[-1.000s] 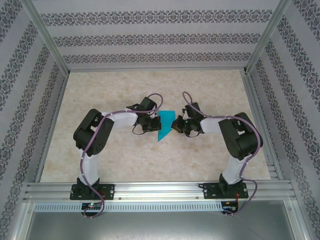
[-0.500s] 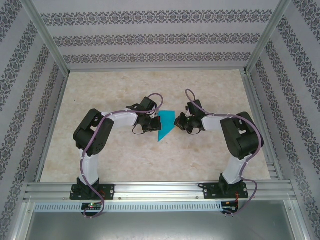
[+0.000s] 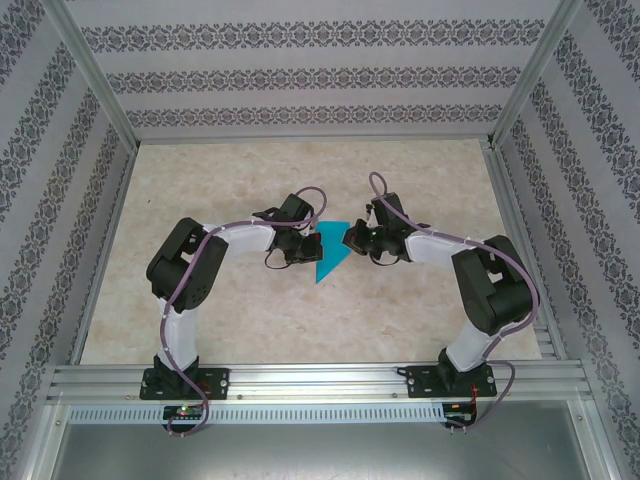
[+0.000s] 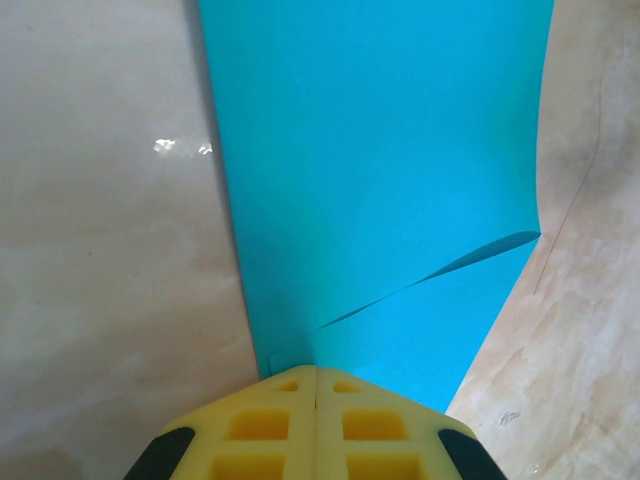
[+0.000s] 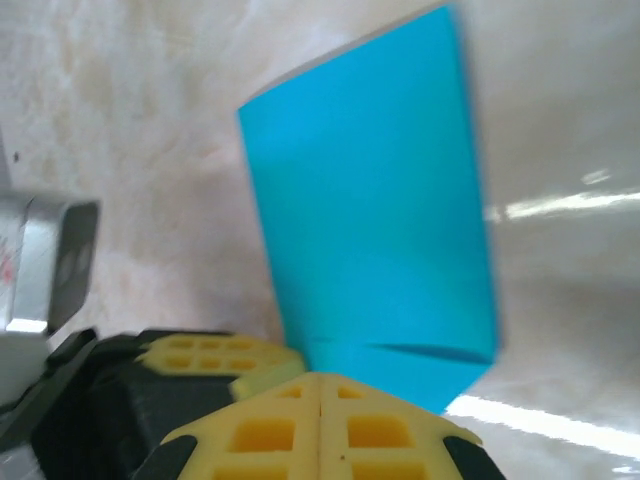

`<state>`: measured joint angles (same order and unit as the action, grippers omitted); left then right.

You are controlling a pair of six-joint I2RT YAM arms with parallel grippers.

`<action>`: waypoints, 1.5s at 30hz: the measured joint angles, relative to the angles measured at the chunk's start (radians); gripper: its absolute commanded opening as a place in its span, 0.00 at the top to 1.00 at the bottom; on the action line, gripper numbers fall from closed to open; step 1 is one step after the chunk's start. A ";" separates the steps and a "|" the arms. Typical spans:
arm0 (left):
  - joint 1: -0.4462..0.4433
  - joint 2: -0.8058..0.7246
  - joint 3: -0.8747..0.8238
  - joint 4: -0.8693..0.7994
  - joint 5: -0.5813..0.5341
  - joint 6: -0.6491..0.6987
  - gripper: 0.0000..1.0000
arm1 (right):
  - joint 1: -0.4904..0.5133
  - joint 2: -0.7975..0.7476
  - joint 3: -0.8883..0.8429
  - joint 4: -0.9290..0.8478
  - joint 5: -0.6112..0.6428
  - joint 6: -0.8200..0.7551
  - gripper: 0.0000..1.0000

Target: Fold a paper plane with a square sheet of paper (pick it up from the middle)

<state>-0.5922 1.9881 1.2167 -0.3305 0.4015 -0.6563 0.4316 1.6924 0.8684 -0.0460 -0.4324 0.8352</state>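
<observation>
The square sheet of paper [image 3: 328,252], bright teal, lies folded in layers at the table's middle, with a point toward the near edge. My left gripper [image 3: 311,246] is at its left edge. In the left wrist view the yellow fingertips [image 4: 316,368] are shut, a crease in the paper [image 4: 380,180] runs into their seam, and an upper flap lifts on the right. My right gripper [image 3: 349,240] is shut at the paper's right edge. In the right wrist view its tips [image 5: 320,376] hover above the near edge of the paper [image 5: 370,220], beside a left gripper finger [image 5: 215,355].
The marbled tabletop [image 3: 240,310] spreads out on every side of the paper. Patterned walls and metal frame posts [image 3: 100,100] close in the left, right and back. An aluminium rail [image 3: 320,380] carrying both arm bases runs along the near edge.
My right gripper has moved up a little at the paper's right edge, with its arm stretching out. The left arm and the paper's lower point have stayed put.
</observation>
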 measured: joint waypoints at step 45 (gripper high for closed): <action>-0.039 -0.145 -0.113 -0.037 0.087 -0.027 0.93 | 0.079 0.147 -0.013 0.063 -0.070 0.061 1.00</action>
<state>-0.6308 1.8435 1.1042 -0.3676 0.4889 -0.6830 0.5106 1.8397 0.8555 0.0166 -0.5022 0.8963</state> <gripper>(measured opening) 0.072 0.050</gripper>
